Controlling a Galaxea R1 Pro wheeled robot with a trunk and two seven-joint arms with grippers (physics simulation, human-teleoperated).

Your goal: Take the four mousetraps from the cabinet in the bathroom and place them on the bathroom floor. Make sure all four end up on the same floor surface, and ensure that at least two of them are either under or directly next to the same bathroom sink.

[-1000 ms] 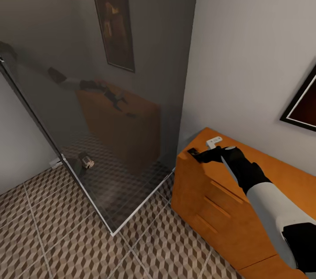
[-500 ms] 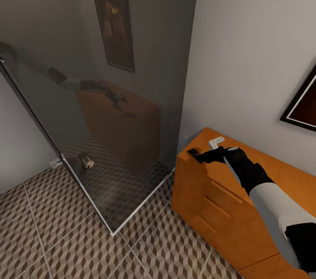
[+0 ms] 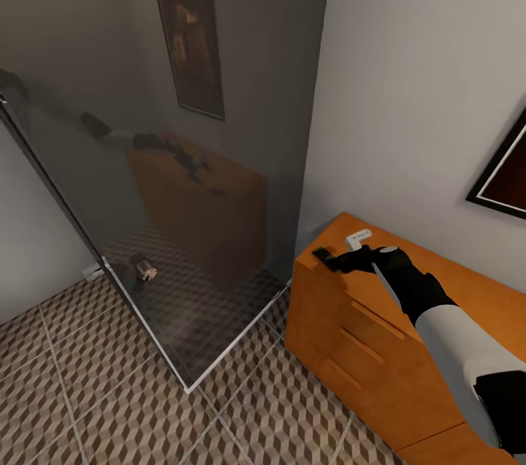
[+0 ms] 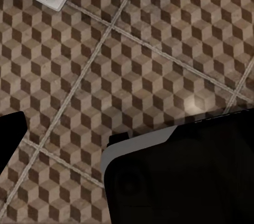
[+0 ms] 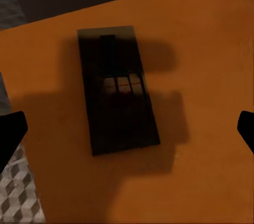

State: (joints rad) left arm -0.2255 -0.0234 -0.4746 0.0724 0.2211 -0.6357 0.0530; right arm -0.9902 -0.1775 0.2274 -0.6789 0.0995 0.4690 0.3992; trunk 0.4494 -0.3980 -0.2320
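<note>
Cabinet (image 3: 438, 304) corner: mousetrap (image 5: 117, 97) between spread fingers (image 5: 10, 134).

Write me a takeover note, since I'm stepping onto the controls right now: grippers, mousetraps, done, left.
Right gripper: open, fingers wide apart, hovering above a dark mousetrap that lies flat on the cabinet top near its corner; nothing grasped.
Left gripper: pointing down at the bathroom floor; state unclear.
The other three are not in sight.
Done: no trap on the visible floor.
Left: probably lower, close on the dark trap, carry it to the sink; then the rest.
</note>
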